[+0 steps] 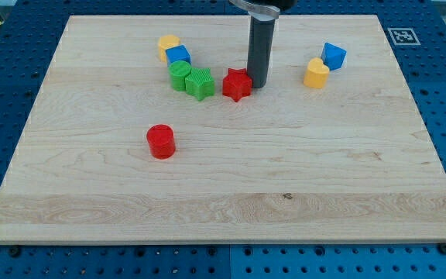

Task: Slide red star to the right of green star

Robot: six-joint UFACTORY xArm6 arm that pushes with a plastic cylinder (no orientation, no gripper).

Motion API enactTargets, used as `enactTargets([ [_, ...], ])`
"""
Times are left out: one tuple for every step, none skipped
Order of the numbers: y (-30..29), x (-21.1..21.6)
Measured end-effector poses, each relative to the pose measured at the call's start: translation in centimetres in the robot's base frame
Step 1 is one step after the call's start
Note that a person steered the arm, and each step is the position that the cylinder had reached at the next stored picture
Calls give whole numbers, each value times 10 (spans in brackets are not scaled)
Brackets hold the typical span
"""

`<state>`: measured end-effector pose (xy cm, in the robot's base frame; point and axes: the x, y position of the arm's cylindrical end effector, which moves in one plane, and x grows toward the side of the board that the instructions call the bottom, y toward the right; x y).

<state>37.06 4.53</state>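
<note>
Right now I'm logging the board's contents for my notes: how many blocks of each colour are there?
Red: 2, red star and red cylinder
Green: 2, green star and another green block
Blue: 2
Yellow: 2
Total: 8

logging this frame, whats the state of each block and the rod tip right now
my tip: down at the board, just right of the red star, seemingly touching
red star block: flat, just right of the green star
green star block: flat, against the green cylinder
green cylinder: upright
red cylinder: upright, alone
blue cube: against the yellow block
yellow block: topmost of the left cluster
</note>
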Motion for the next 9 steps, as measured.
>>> enactTargets([
  [-3,0],
  [11,0],
  [23,0],
  [18,0],
  [9,0],
  [2,0],
  [-10,0],
  [-18,0],
  [-10,2],
])
